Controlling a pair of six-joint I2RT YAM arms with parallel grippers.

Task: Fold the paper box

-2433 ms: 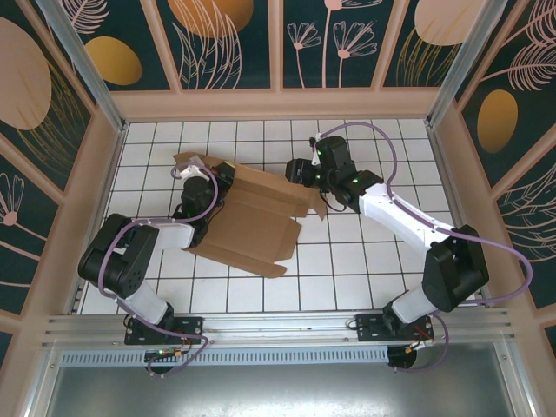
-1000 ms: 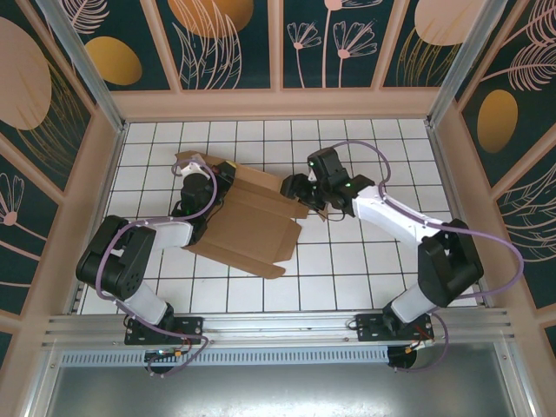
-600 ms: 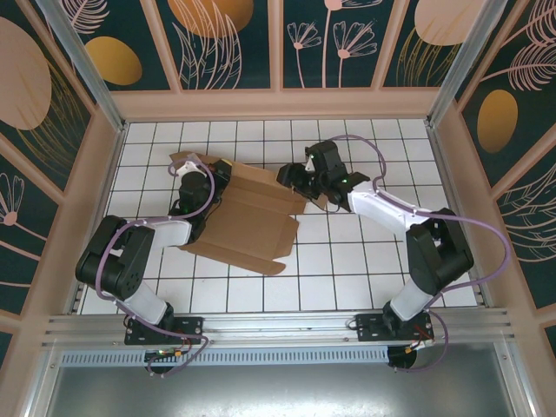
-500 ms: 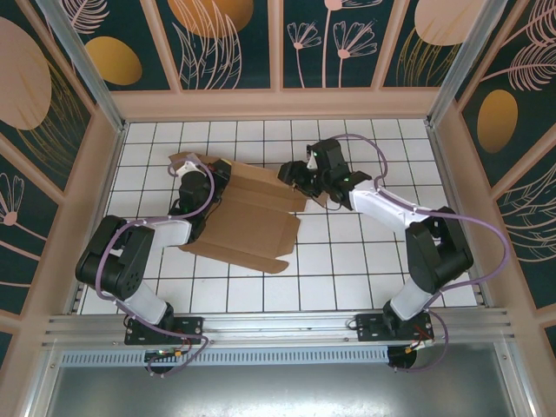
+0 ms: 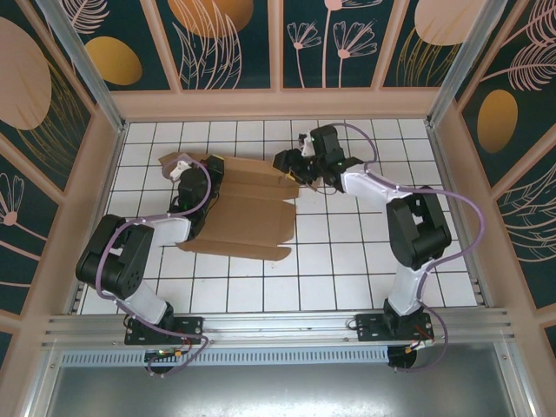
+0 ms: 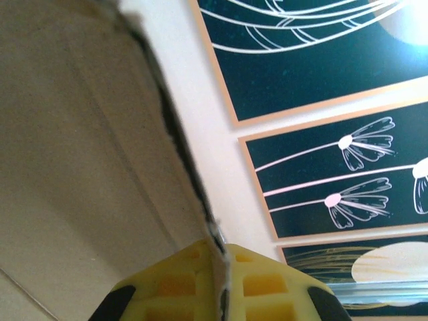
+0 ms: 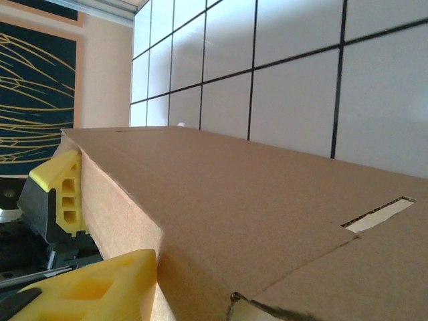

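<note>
Top external: the paper box point(image 5: 248, 213) lay left of centre on the white tiled table point(image 5: 347, 261). It was partly folded, with its near edge flat on the tiles and a notch cut in the right side. The left gripper point(image 5: 185, 171) sat at the box's far-left corner and the right gripper point(image 5: 289, 167) at its far-right corner.

Left wrist: the yellow fingers point(image 6: 261, 287) were pinched tight on a cardboard edge, with the sheet filling the left of the frame.

Right wrist: the yellow fingers point(image 7: 63, 190) stood at a middling gap, both against the side of a raised box panel. I couldn't tell if they actually clamped it. A slot point(image 7: 378, 212) showed in that panel.

The floral wall panels point(image 5: 234, 43) stood behind the far edge of the table.
</note>
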